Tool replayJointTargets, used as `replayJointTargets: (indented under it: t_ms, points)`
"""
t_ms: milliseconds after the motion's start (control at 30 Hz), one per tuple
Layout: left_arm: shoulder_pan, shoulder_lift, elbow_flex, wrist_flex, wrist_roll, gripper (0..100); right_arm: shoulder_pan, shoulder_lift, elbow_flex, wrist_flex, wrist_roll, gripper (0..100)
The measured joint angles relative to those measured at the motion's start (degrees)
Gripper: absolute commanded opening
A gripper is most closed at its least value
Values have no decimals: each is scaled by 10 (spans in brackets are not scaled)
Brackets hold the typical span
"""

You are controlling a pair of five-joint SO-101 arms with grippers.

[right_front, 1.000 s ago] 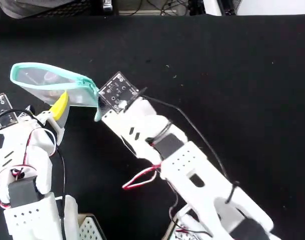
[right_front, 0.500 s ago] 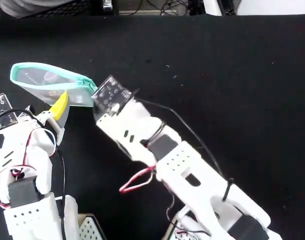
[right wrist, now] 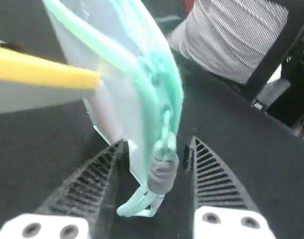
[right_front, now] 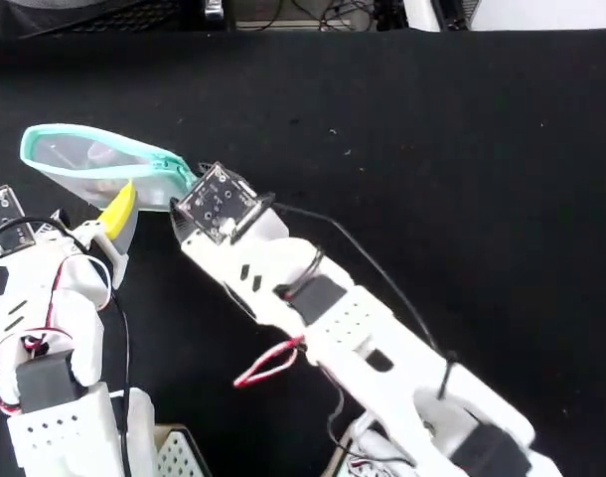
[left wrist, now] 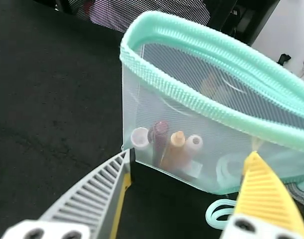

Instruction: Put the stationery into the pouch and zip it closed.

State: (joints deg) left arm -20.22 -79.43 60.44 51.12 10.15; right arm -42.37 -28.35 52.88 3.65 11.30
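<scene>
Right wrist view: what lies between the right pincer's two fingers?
The grey zipper pull of the pouch, hanging between the open fingers of the right pincer, as the right wrist view shows.

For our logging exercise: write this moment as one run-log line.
stage: before zipping | pouch: pens inside, mouth open | right end effector: open, straddling zip pull | left end effector: at pouch side

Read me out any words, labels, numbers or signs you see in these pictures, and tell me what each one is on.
No text can be read.
Pouch: no print on its mesh or trim.
Pens inside it: nothing legible.
Circuit board beside the pouch: marks too small to read.
</scene>
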Motion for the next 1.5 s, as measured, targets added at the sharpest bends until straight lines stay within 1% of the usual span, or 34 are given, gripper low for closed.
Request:
replayJointTargets:
  t_ms: [167,333,633,767,967,1133,1367,1433,1500]
  points:
    - [0,0,0,0,0,347,17,73,0,-41,0,191]
    - [0,0,0,0,0,347,26,66,-1,-51,0,191]
    - [0,0,0,0,0,347,26,-21,32,-52,1,191]
    - [0,0,0,0,0,347,26,-15,32,-52,1,191]
    - [0,0,0,0,0,347,26,44,21,-52,0,188]
    - [0,0,4,0,0,347,26,49,15,-52,0,80]
    - [0,0,9,0,0,347,26,-32,46,-52,1,96]
    - [0,0,9,0,0,347,26,-47,51,-52,1,77]
    - [0,0,9,0,0,347,26,-51,51,-52,1,36]
